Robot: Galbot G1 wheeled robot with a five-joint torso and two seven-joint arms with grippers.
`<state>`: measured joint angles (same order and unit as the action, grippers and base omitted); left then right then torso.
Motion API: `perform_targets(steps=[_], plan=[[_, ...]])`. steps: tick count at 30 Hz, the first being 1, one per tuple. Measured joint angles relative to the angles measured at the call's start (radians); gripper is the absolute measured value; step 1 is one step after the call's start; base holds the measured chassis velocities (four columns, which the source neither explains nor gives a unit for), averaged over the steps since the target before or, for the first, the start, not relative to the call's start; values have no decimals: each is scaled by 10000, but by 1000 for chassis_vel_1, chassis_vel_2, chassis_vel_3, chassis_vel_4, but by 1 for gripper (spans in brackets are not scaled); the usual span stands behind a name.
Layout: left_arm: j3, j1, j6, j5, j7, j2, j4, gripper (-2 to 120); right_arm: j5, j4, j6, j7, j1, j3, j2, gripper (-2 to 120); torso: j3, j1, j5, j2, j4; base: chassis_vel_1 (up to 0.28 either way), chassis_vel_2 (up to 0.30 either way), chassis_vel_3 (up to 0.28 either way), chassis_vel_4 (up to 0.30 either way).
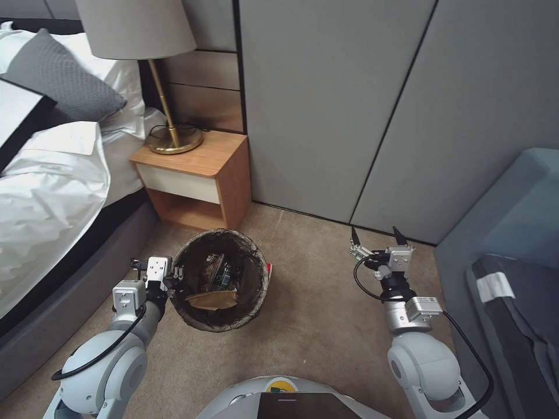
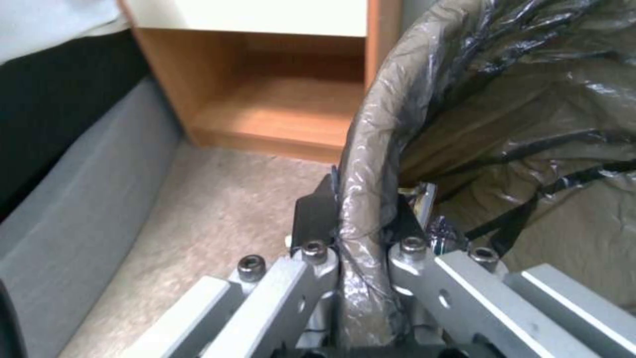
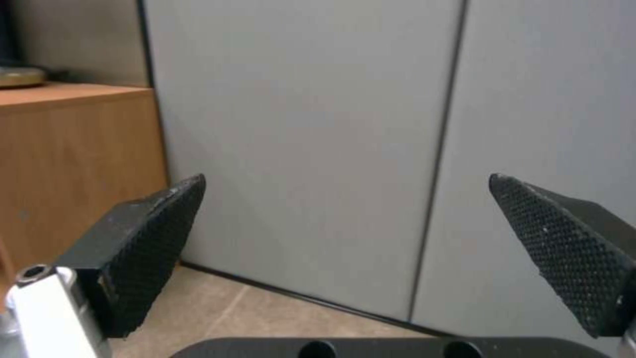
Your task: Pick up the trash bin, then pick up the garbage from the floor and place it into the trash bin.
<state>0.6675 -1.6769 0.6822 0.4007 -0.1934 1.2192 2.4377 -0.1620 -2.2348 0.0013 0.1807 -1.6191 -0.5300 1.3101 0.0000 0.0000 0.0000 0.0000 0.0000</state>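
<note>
The left gripper (image 2: 361,233) pinches the rim of the bin (image 1: 256,291), whose light, stiff wall under slippery bag favours that hold, while the right gripper (image 1: 375,235) hangs wide open and empty, well apart.

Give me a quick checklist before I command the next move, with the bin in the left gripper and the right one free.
1. Left gripper clamped on the trash bin rim: ok, one finger outside, one inside the bag-lined rim.
2. Right gripper open and holding nothing: ok, pads spread wide, facing the wall panels.
3. Litter inside the bin: ok, tan paper scrap and wrappers lie within.
4. Bin off the carpet: cannot tell.
5. Clearance from the nightstand: ok, the bin is apart from it.
6. Litter left on the floor: cannot tell; something red peeks beside the bin.
</note>
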Motion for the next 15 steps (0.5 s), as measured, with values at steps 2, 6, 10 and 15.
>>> perform_targets(steps=[2,6,10,15], plan=[[11,-19,0,-5,0,11,20,3,-1,17,0,-3,-6,12,-1,100,0,0,0,0,0,91,63,62,69],[29,-46,0,-16,-3,46,77,3,-16,43,-1,-12,-27,16,-8,100,0,0,0,0,0,60,79,74,65],[33,-97,-3,-53,-6,87,118,3,-51,73,-2,-13,-15,1,-53,100,0,0,0,0,1,69,76,84,77],[63,-128,-15,-76,-3,84,148,3,-69,134,3,-9,6,-2,-52,100,0,0,0,0,-1,69,67,68,63]])
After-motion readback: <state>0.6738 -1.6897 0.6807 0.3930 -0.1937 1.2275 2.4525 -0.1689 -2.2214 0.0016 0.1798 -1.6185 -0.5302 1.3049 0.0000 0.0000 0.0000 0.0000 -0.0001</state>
